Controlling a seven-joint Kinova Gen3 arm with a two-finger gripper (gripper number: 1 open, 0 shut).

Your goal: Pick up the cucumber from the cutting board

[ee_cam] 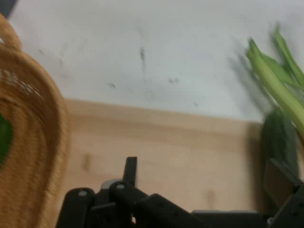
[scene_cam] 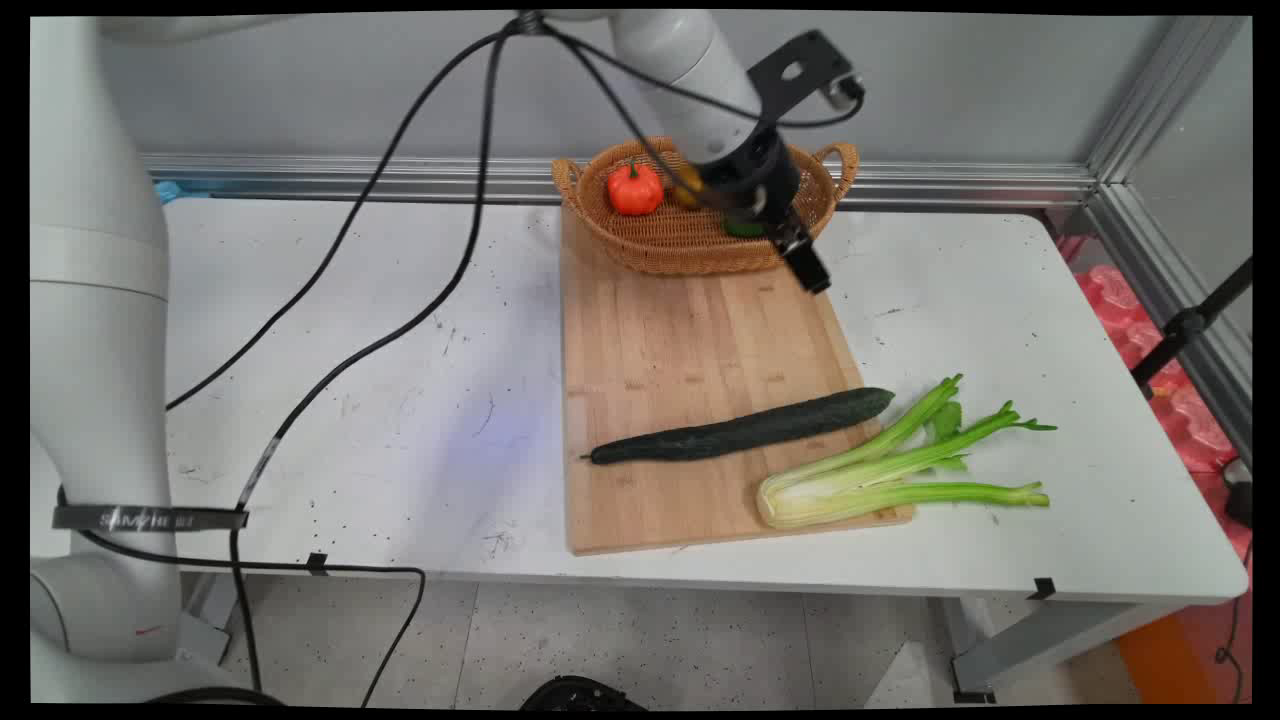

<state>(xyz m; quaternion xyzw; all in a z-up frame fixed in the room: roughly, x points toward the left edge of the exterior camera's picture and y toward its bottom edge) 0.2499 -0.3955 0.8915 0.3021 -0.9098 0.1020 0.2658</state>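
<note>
1 cucumber [scene_cam: 745, 432], 1 celery [scene_cam: 890, 465], 1 basket [scene_cam: 655, 250]

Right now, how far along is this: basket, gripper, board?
Done: a red vegetable lies in the basket. In hand: nothing; the open gripper hangs by the basket's near rim. Left: cucumber on the cutting board, celery across its corner.
</note>
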